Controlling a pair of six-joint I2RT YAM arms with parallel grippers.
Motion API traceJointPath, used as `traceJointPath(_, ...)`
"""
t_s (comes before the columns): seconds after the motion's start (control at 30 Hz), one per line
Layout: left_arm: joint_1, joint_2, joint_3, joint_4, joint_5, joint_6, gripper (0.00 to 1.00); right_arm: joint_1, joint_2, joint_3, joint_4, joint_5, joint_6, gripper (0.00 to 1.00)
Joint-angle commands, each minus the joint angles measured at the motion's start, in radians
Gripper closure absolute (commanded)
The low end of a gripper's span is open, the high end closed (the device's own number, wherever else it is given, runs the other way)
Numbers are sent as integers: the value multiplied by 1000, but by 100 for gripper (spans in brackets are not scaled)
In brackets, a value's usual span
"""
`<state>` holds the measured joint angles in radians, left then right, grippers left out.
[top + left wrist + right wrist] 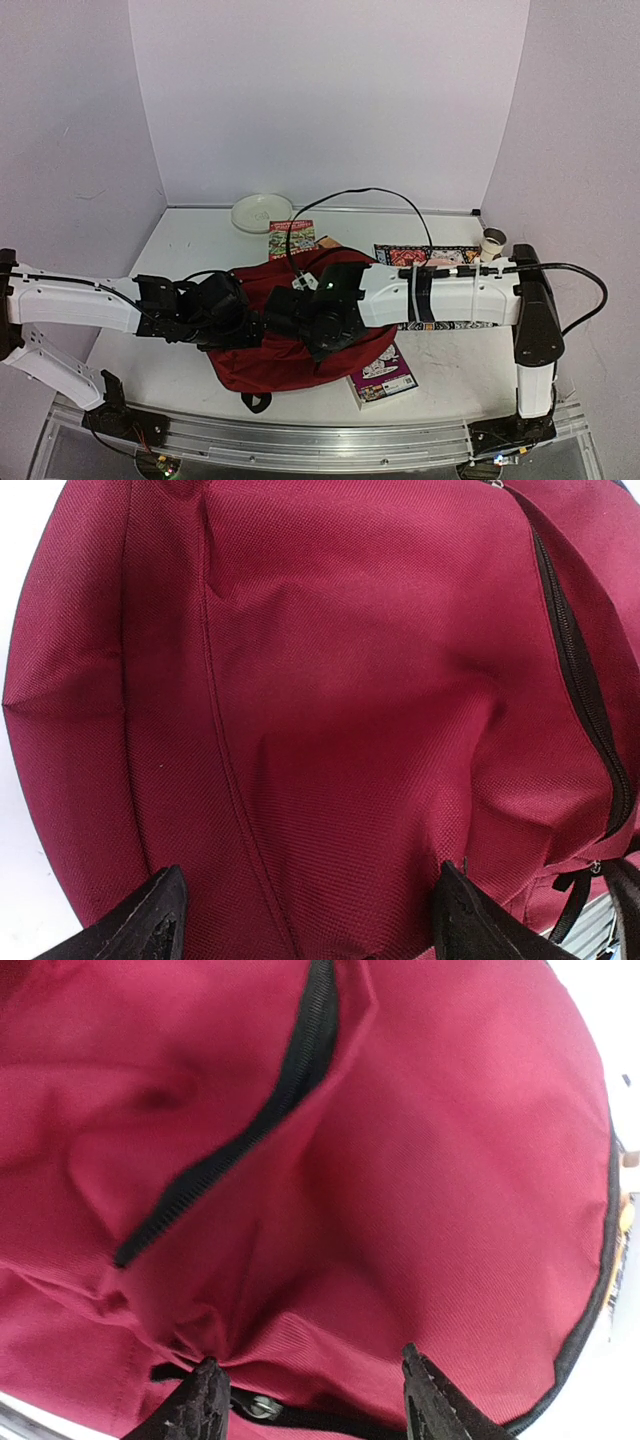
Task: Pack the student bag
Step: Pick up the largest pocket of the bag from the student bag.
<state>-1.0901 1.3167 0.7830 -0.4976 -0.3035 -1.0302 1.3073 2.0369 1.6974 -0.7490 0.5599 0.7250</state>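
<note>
The student bag [290,362] is a dark red backpack lying flat mid-table, partly covered by both arms. My left gripper [258,326] hangs over its left part, and my right gripper [292,318] meets it from the right. In the left wrist view the left gripper [310,928] is open, its fingertips [150,925] down on smooth red fabric, with the black zip [580,680] to the right. In the right wrist view the right gripper [312,1402] stands open, its fingertips [430,1405] pressing the cloth on either side of a raised fold, near a metal zip pull [262,1406].
A colourful book [291,238] lies behind the bag and another [383,378] at its near right corner. A patterned mat [430,256] lies under the right arm. A white plate [261,212] sits at the back, and a small cup [493,242] at the right wall.
</note>
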Motion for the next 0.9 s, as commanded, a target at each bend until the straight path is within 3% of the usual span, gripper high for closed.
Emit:
traceJointPath(0.0,3,-19,-6,-10,-17,-14,15,9,-18,28,44,-71,-123,39)
traceJointPath(0.13,2,-24,-7,-10,-19,-16,15,26,-5,34,66,-117,-183,39)
traceJointPath(0.37,2,-22,-2,-10,-22,-13,15,33,34,42,45,-114,-200,64)
traceJointPath(0.5,2,-12,4,-10,-18,-6,15,39,60,56,39,-133,-212,71)
traceJointPath(0.73,3,-3,11,-10,-17,0,15,40,118,63,2,-105,-175,72)
traceJointPath(0.87,2,-3,11,-10,-14,2,16,40,148,85,-51,-57,-146,66)
